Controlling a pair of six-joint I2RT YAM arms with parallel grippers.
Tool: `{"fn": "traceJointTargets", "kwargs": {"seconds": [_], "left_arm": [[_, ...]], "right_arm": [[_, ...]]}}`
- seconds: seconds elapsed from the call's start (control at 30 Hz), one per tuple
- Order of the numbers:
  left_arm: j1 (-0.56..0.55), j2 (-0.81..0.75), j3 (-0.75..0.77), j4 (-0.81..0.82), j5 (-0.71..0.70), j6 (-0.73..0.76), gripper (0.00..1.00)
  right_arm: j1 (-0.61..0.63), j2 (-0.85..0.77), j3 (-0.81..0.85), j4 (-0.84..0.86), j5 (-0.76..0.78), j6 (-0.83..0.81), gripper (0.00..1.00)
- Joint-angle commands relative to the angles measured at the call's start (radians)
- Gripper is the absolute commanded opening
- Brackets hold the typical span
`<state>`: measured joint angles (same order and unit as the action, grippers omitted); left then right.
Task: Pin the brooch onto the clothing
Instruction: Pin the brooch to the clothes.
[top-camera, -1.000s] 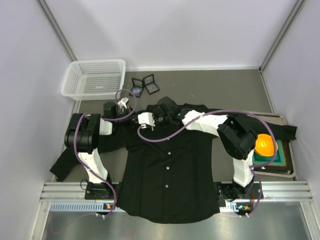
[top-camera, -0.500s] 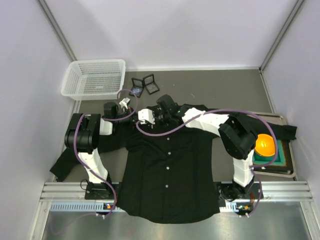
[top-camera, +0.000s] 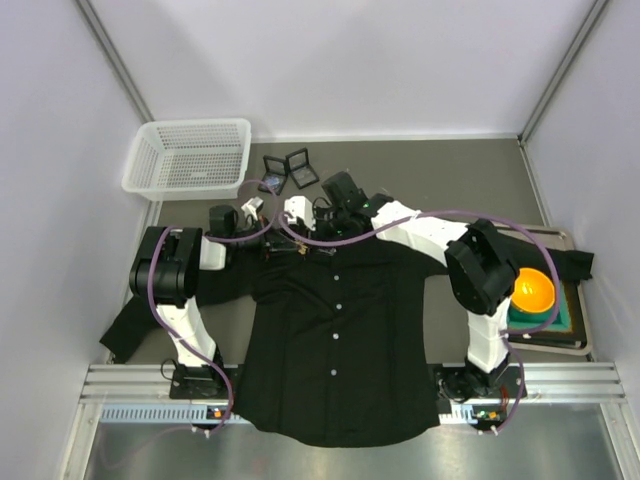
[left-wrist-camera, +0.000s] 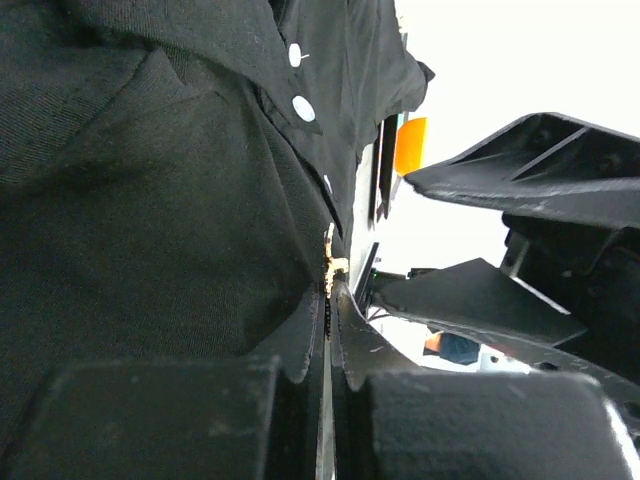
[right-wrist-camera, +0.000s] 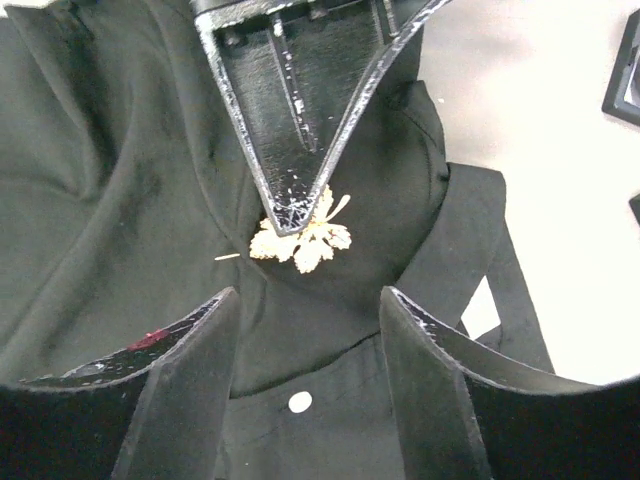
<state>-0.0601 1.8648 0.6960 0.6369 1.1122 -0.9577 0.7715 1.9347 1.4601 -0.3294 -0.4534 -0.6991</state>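
Left gripper (left-wrist-camera: 328, 296) pinching gold brooch (right-wrist-camera: 308, 240) on shirt (top-camera: 335, 350); right gripper (right-wrist-camera: 307, 296) spread above

**Collar crowded, far counter open**

The tightest spot is the collar of the shirt (top-camera: 335, 340). There the left gripper (right-wrist-camera: 292, 222) reaches in from the left, its fingers pressed together at the brooch (right-wrist-camera: 305, 240). The right gripper (right-wrist-camera: 308, 295) hangs just above with its fingers spread wide, the brooch in the gap between them. Purple cables (top-camera: 345, 238) loop over the same patch.

A white basket (top-camera: 185, 160) fills the far-left corner, with two small black boxes (top-camera: 291, 168) just beside it. A tray (top-camera: 583, 330) holding an orange object (top-camera: 531, 290) blocks the right edge, and shirt cloth lies across its far end.

Bare counter (top-camera: 440, 175) runs from the boxes to the right wall. No arm reaches over the shirt's lower front.
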Motion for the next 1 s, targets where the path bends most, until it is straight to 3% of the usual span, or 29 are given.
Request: {"fn": "traceJointTargets", "kwargs": {"seconds": [0.0,0.33,0.63,0.83,0.97], "left_arm": [[-0.004,-0.009,0.039,-0.060,0.047,0.100,0.00],[-0.004,-0.003,0.059,-0.129,0.077,0.206,0.00],[-0.003,0.031,0.077,-0.091,0.103,0.238,0.00],[-0.004,0.051,0.079,-0.065,0.109,0.235,0.00],[-0.004,0.059,0.077,-0.056,0.112,0.234,0.00]], "right_arm": [[-0.040,0.015,0.097,-0.121,-0.136,0.084,0.60],[-0.121,0.167,0.275,-0.237,-0.384,0.328,0.66],[-0.144,0.277,0.342,-0.234,-0.445,0.403,0.54],[-0.143,0.313,0.362,-0.214,-0.507,0.438,0.39],[-0.143,0.316,0.352,-0.201,-0.518,0.437,0.18]]}}
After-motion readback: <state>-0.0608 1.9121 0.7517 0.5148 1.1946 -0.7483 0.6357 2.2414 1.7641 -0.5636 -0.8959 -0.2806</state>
